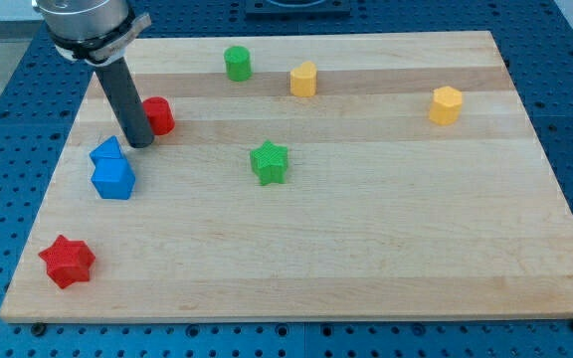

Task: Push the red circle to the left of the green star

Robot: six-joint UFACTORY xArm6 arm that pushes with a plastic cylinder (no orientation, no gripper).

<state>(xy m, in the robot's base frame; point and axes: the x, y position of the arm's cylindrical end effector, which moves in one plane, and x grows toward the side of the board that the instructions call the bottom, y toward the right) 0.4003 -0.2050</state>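
Observation:
The red circle [159, 115] sits at the board's upper left. The green star [269, 162] lies near the board's middle, to the right of and below the red circle. My tip [140, 142] rests on the board just left of and below the red circle, touching or nearly touching its left side. The rod partly hides the circle's left edge.
Two blue blocks [112, 171] sit together just below-left of my tip. A red star [67, 262] lies at the lower left. A green cylinder [238, 63] and a yellow block [303, 79] sit at the top. Another yellow block [446, 104] sits at the right.

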